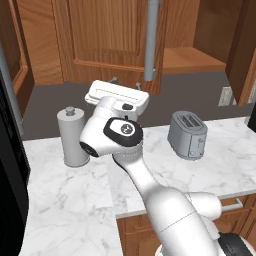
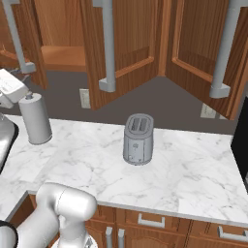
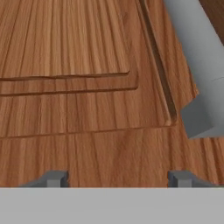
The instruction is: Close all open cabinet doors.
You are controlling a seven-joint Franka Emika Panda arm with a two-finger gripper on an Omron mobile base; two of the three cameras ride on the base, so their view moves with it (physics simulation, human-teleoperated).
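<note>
Paper towel roll (image 1: 72,137) stands upright at the left of the marble tabletop (image 1: 65,200), against the dark back wall. Right of it the white arm (image 1: 150,195) reaches up, and its claw (image 3: 118,178), tips spread wide apart and holding nothing, sits just before the lower frame of an open cabinet door (image 1: 107,37), near the foot of that door's grey bar handle (image 1: 151,37). Farther right a grey toaster (image 1: 188,135) stands on the tabletop. In the right base view, more cabinet doors (image 2: 131,43) hang ajar above the toaster.
</note>
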